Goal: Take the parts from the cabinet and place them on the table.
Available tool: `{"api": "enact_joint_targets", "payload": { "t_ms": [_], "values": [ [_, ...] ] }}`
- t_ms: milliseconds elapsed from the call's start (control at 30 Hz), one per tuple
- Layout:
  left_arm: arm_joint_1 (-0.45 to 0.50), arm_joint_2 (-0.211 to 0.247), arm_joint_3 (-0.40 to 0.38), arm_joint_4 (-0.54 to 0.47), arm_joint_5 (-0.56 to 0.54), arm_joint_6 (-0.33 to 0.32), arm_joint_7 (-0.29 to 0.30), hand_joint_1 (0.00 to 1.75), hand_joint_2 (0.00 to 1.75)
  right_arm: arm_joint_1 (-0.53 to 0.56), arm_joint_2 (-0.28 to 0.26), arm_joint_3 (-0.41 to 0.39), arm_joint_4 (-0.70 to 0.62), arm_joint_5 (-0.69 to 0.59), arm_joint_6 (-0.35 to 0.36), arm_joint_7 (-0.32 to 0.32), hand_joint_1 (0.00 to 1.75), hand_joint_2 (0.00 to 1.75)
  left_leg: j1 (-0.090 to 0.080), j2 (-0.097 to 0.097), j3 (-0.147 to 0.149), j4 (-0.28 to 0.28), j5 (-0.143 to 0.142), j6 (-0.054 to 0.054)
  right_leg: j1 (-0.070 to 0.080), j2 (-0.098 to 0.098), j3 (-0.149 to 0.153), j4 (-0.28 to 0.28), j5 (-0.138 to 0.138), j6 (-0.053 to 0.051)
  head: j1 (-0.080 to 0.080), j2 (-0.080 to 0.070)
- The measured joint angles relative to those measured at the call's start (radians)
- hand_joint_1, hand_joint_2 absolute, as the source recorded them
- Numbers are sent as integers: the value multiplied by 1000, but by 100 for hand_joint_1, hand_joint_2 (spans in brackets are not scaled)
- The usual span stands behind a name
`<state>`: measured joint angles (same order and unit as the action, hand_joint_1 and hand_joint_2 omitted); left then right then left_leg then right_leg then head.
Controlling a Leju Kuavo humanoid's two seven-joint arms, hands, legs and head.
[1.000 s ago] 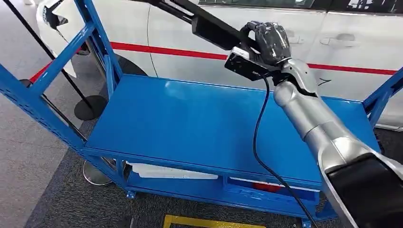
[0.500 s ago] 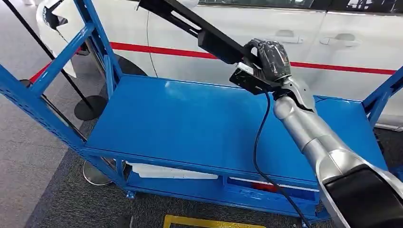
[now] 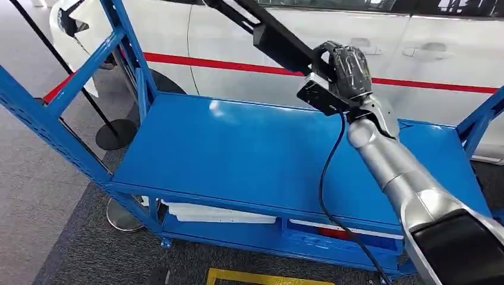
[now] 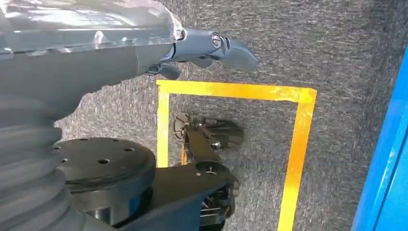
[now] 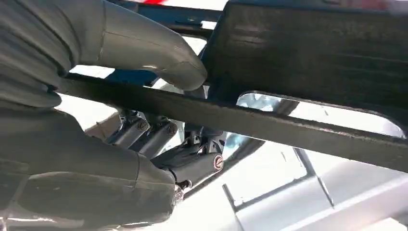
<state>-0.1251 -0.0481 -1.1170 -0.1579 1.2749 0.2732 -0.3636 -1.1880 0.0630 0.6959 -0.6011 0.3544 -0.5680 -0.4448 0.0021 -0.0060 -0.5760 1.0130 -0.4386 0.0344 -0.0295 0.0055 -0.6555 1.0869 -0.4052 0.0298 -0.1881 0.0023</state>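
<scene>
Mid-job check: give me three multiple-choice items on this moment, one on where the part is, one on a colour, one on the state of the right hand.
1. Where is the black part?
A. flat on the top shelf
B. held up above the top shelf
C. on the floor

2. What colour is the cabinet?
A. blue
B. green
C. grey

3. The right hand is:
A. open, holding nothing
B. gripping the black part
C. resting on the shelf

Answers: 1 B, the part hangs clear above the shelf; 2 A, frame and shelves are blue; 3 B, thumb and fingers close round the part.
</scene>
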Motion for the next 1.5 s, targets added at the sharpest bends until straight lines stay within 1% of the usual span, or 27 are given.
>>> {"api": "enact_joint_targets", "payload": {
  "t_ms": [33, 133, 167, 200, 267, 333, 367, 433, 500, 533, 567, 667, 700, 767, 800, 867, 900, 933, 1033, 1067, 1167, 1200, 1267, 1333, 1400, 1433, 1500],
  "values": [
    [-1, 0, -3, 0, 0, 0, 2, 0, 175, -7, 0, -5, -10, -6, -5, -2, 175, 175, -1, 0, -6, 5, -4, -6, 4, 0, 30, -51, -17, -7, 0, 0],
    [-2, 0, -10, 0, 0, 2, 8, 0, 175, -12, -2, -13, -43, -18, -17, -8, 175, 175, -1, 0, -9, 7, -2, -22, 16, 1, 25, -54, -12, -14, 0, 0],
    [-2, 0, -11, 0, 0, 2, 11, 0, 175, -11, -1, -15, -52, -25, -17, -8, 175, 175, -1, 0, -8, 3, 0, -28, 16, 1, 24, -57, -10, -18, 0, 0],
    [-3, 0, -11, 0, 0, 6, 11, 0, 175, -10, -1, -18, -63, -34, -16, -8, 175, 175, -2, -1, -12, 8, -9, -34, 3, -2, 27, -71, -3, -29, -1, 0],
    [-3, 0, -11, 0, 2, 10, 11, 0, 175, -9, 1, -25, -79, -54, -16, -14, 175, 175, 1, 1, -43, 86, -74, -45, 4, -5, 24, -75, 3, -41, 0, 0],
    [-1, 0, -11, 0, 2, 13, 10, 0, 175, 1, 4, -34, -91, -82, -17, -29, 175, 175, 8, 1, -107, 247, -154, -56, 7, -6, 18, -74, 6, -45, -1, 0],
    [1, 0, -11, 0, 3, 15, 10, 0, 175, 11, 4, -37, -97, -91, -18, -35, 175, 175, 10, 1, -126, 301, -168, -60, 8, -6, 15, -73, 8, -45, 0, 0],
    [3, 0, -11, 0, 3, 15, 8, 0, 175, 34, 5, -44, -107, -107, -16, -47, 175, 175, 13, 1, -103, 272, -128, -65, 6, -6, 10, -68, 10, -42, 0, 0],
    [2, 0, -11, 0, 3, 17, 7, 0, 175, 49, 5, -54, -124, -136, -6, -53, 175, 175, 17, 2, -12, 102, -47, -65, 4, -6, 4, -60, 11, -39, 0, 0],
    [2, 0, -11, 0, 3, 18, 7, 0, 175, 55, 5, -61, -133, -148, -2, -58, 175, 175, 19, 2, 27, 22, -43, -62, 5, -6, 2, -57, 12, -34, 0, 0],
    [1, 0, -11, 0, 3, 18, 7, 0, 175, 59, 5, -68, -141, -158, 2, -62, 175, 175, 9, 0, 38, 12, -43, -53, 8, -4, -4, -57, 17, -27, 0, 0],
    [2, 1, -11, 0, 3, 19, 8, 0, 175, 89, 8, -89, -167, -179, 11, -72, 175, 175, 6, -1, 25, 12, -36, -34, 7, -4, -4, -65, 32, -5, 0, 0],
    [2, 1, -11, 0, 3, 20, 8, 0, 175, 102, 8, -95, -177, -185, 13, -75, 175, 175, 11, -1, 22, -1, -24, -20, 10, -2, -6, -67, 37, 4, 0, 0],
    [1, 1, -11, 0, 3, 20, 8, 0, 175, 122, 8, -109, -191, -190, 13, -79, 175, 175, 13, 2, 15, -9, -8, -5, 7, -3, -35, -5, -34, 5, 0, 0],
    [2, 1, -11, 0, 3, 20, 9, 0, 175, 130, 8, -114, -200, -190, 13, -79, 175, 175, 11, 3, 8, -9, -3, 0, 8, -2, -64, 73, -87, 6, 0, 0],
    [3, 1, -11, 0, 1, 21, 13, 0, 175, 153, 8, -124, -220, -186, 12, -72, 175, 175, 8, 3, -5, -8, 6, 3, 8, -3, -114, 228, -158, 9, 0, 0],
    [3, 1, -12, 0, 0, 21, 15, 0, 175, 168, 8, -129, -225, -181, 12, -68, 175, 175, 7, 3, -11, -6, 9, 2, 8, -2, -115, 256, -159, 9, 0, 0],
    [4, 1, -14, 0, 0, 21, 16, 0, 175, 181, 8, -132, -230, -174, 13, -64, 175, 175, 7, 2, -15, -4, 11, 2, 8, -2, -93, 231, -140, 7, 0, 0],
    [4, 0, -16, 0, 0, 21, 17, 0, 175, 208, 7, -148, -268, -144, 19, -58, 175, 175, 4, 0, -24, 7, 12, -1, 13, -2, 63, -14, -50, -13, 0, 0],
    [3, -3, -16, 0, 0, 21, 17, 0, 175, 212, 8, -155, -277, -138, 20, -58, 175, 175, -2, 0, -34, 11, 13, -7, 19, -3, 87, -51, -67, -20, 0, 0],
    [5, -3, -17, 0, 0, 21, 17, 0, 175, 229, 6, -169, -297, -128, 21, -55, 175, 175, 2, 1, -36, 8, 25, -25, 24, -3, 74, -59, -56, -21, 0, 0],
    [5, -3, -18, 0, -1, 20, 16, 0, 175, 236, 6, -173, -304, -124, 21, -53, 175, 175, -2, 0, -37, 8, 28, -31, 19, -4, 74, -68, -50, -29, 0, 0],
    [6, -2, -18, 0, -2, 21, 17, 0, 175, 244, 6, -177, -317, -115, 22, -47, 175, 175, 1, 1, -56, 53, -26, -42, 10, -10, 73, -81, -34, -43, -1, 0],
    [5, -2, -18, 0, -3, 21, 17, 0, 175, 250, 6, -182, -325, -106, 25, -40, 175, 175, 7, 1, -113, 208, -114, -50, 11, -11, 61, -79, -27, -47, 0, 0],
    [6, -2, -19, 0, -3, 21, 18, 0, 175, 261, 6, -183, -327, -103, 27, -38, 175, 175, 11, 1, -146, 313, -147, -57, 12, -12, 50, -76, -20, -46, 0, 0],
    [6, -2, -21, 0, -3, 21, 19, 0, 175, 268, 6, -184, -328, -102, 29, -37, 175, 175, 13, 1, -128, 293, -125, -59, 11, -12, 44, -72, -17, -43, 0, 0],
    [6, -2, -27, 0, -7, 21, 20, 0, 175, 272, 6, -185, -330, -100, 31, -37, 175, 175, 17, 2, -37, 139, -49, -61, 7, -11, 32, -60, -15, -39, 0, 0]
  ]
}}
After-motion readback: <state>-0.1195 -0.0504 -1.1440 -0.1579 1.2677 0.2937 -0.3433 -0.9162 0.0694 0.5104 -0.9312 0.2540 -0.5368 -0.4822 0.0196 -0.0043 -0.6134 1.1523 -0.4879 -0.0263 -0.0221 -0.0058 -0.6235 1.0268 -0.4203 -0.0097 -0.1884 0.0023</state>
